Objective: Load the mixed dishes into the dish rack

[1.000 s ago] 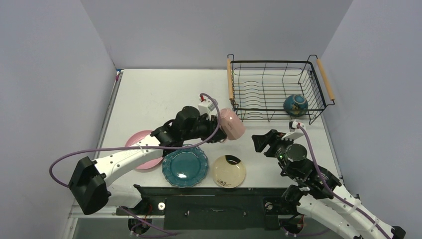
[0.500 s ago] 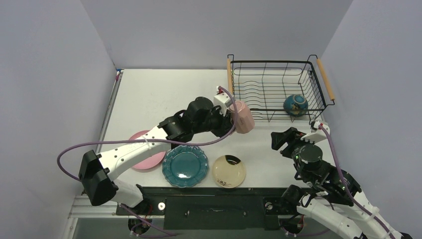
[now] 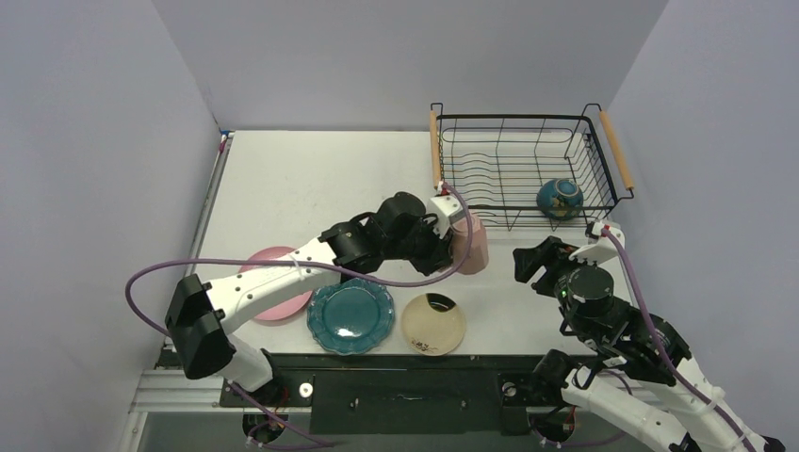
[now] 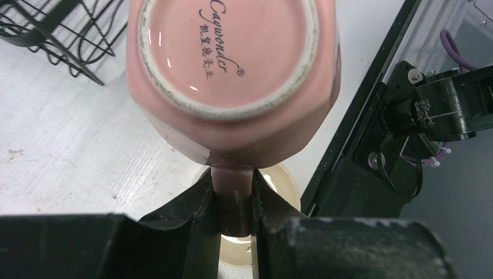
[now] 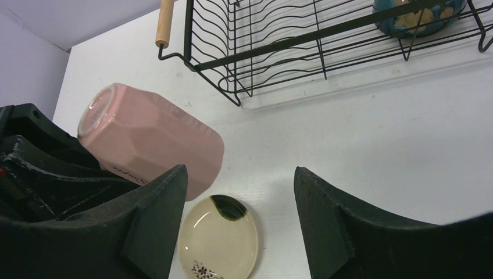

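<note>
- L gripper [image 4: 232, 200] is clamping the cup [image 3: 470, 243] by its handle. Vs 0.5 s ago, cup is further right, base up, beside the rack [image 3: 513, 117] front-left corner, outside it.
- R gripper [image 5: 239, 171] is hanging partly open, holding nothing, pos. barely changed.
- White table [image 3: 301, 179], grey-lilac walls [image 3: 396, 56].
- Bowl [image 3: 560, 198] is sitting in rack's right end.
- Pink plate [image 3: 269, 301], teal plate [image 3: 350, 315], cream dish [image 3: 433, 324] are lying along the near edge.

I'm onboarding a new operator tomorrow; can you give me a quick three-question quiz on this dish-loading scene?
1. True or false: the dark-teal bowl sits inside the dish rack.
2. The left pincer grips the pink cup by its: A) rim B) handle C) base.
3. Fill in: the right pincer is ____ (open or shut).
Key: 1 true; 2 B; 3 open.
</note>
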{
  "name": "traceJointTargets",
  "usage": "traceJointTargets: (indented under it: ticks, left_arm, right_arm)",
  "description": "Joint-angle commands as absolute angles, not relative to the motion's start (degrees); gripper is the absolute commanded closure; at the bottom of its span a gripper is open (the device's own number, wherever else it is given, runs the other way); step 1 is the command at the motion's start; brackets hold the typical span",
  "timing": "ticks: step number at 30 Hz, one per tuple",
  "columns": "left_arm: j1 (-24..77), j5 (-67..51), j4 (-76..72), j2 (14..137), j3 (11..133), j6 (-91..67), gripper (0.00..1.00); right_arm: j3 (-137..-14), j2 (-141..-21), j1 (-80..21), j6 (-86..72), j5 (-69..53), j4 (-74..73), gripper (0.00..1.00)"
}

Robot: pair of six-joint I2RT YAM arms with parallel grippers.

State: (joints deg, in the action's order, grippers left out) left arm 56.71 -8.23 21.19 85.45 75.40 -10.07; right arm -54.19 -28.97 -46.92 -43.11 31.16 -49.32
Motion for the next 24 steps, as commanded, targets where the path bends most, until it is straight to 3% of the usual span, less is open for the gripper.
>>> traceJointTargets:
  ticks: [1, 6, 16, 20, 24]
  left_arm:
    - [57.6, -11.3, 15.1, 85.7, 80.4, -12.6, 1.00]
    - [56.9, -18.6, 13.0, 85.1, 78.7, -23.7, 1.00]
    - [45.8, -37.8, -26.0, 80.2, 62.8, -62.0, 1.00]
    - [45.8, -36.6, -20.4, 80.3, 63.2, -58.1, 1.00]
    - [45.8, -38.4, -30.7, 80.2, 58.7, -66.5, 1.00]
  right_arm:
    - [-54.5, -29.1, -46.8, -44.2, 30.6, -50.0, 0.37]
    - [-53.7, -29.4, -46.8, -44.5, 30.2, -50.0, 0.37]
    - [-50.4, -27.6, -46.8, -45.7, 20.0, -41.0, 0.37]
    - [-50.6, -27.4, -46.8, -46.1, 19.9, -41.0, 0.38]
    - [-49.7, -25.2, -46.9, -47.7, 18.1, -40.4, 0.37]
